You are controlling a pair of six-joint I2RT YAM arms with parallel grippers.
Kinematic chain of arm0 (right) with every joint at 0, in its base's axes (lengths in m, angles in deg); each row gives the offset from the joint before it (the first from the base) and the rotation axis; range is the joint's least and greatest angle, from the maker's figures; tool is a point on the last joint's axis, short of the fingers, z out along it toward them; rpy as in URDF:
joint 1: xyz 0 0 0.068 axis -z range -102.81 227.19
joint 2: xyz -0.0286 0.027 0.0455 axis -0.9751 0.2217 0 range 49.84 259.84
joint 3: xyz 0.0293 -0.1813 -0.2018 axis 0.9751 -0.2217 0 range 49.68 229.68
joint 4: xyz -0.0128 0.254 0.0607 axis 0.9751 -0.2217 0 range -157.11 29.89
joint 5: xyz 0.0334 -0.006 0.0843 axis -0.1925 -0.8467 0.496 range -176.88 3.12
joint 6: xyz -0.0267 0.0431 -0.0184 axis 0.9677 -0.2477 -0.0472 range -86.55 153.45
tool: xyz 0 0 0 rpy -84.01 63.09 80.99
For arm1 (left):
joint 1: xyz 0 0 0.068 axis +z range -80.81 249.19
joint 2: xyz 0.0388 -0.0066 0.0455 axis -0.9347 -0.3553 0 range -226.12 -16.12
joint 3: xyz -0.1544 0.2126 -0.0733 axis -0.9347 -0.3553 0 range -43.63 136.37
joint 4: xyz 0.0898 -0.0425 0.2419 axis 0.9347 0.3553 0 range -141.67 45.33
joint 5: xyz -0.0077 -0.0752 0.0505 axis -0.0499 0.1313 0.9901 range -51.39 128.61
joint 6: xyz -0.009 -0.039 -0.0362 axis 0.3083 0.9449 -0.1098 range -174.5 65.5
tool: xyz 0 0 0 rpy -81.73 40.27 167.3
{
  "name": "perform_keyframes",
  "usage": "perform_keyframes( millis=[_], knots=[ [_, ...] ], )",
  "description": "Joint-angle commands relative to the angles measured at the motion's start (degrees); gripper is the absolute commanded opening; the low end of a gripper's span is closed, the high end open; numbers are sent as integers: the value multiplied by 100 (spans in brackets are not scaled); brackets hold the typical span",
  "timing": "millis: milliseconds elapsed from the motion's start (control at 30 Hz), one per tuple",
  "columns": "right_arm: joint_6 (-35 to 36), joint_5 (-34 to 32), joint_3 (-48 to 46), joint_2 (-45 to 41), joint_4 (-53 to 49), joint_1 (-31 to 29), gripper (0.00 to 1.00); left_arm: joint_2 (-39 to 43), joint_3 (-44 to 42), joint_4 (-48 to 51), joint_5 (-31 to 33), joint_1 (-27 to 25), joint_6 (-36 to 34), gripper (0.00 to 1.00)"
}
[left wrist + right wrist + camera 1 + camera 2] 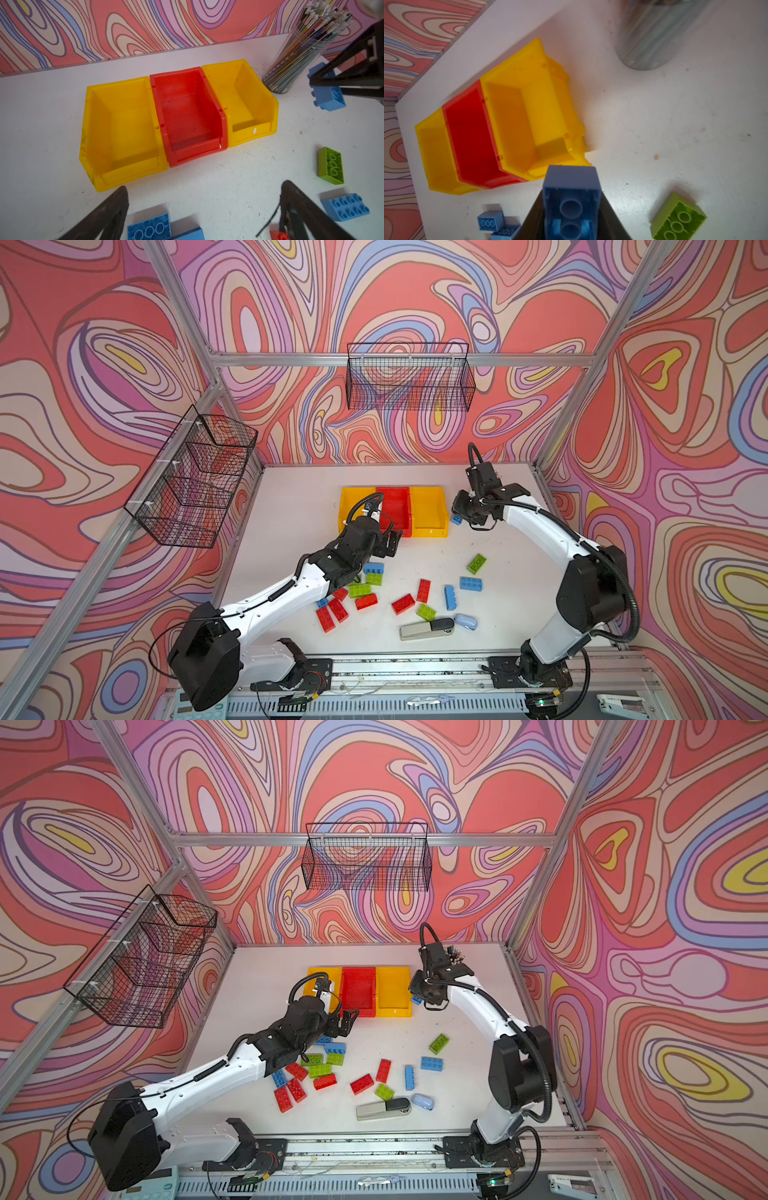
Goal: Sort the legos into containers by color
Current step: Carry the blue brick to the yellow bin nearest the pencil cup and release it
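Three containers stand in a row at the back of the table: yellow (122, 133), red (187, 116), yellow (245, 99), all with bare floors. My right gripper (571, 187) is shut on a blue lego (571, 207) and holds it just off the front right corner of the right yellow bin (430, 512); the same brick (456, 519) shows in both top views. My left gripper (205, 185) hangs open in front of the red bin (395, 510), holding nothing. Red, green and blue legos lie scattered across the table's middle, such as a green one (476, 563).
A grey-and-black stapler (427, 628) and a pale-blue mouse-shaped item (466, 621) lie near the front edge. A cup of pencils (301, 47) stands right of the bins. Wire baskets hang on the back wall (409, 377) and the left wall (195, 481).
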Motion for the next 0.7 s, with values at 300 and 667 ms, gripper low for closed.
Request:
perform_keyframes(
  millis=[300, 667],
  knots=[
    [459, 293, 1847, 1836, -122, -487, 32, 213, 269, 861, -217, 503, 448, 100],
    [734, 163, 2605, 2756, -364, -499, 32, 305, 207, 825, -151, 645, 412, 100]
  ],
)
